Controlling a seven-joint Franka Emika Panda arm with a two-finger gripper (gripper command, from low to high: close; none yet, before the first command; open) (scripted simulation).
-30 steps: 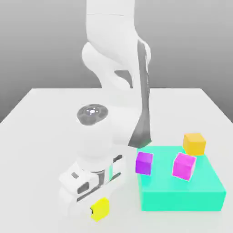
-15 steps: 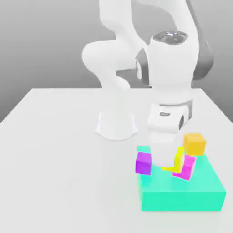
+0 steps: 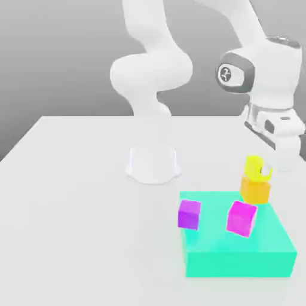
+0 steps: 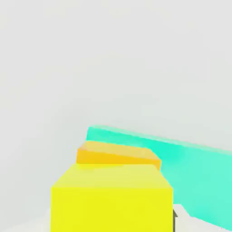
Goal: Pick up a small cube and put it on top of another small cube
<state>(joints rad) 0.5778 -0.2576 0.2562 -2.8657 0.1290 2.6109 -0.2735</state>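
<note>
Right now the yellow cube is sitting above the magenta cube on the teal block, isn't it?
Not quite. In the exterior view the yellow cube is above the orange cube, not the magenta one. The orange cube is by the teal block's far corner; the magenta and purple cubes have nothing on top.

Yellow cube [image 4: 111, 199] cut off below.

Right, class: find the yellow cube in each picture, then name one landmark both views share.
Exterior view: the yellow cube sits directly above the orange cube, toward the exterior view's right.
Hand view: the yellow cube is nearest the camera, the orange cube just beyond it.
Shared landmark: the teal block.
</note>
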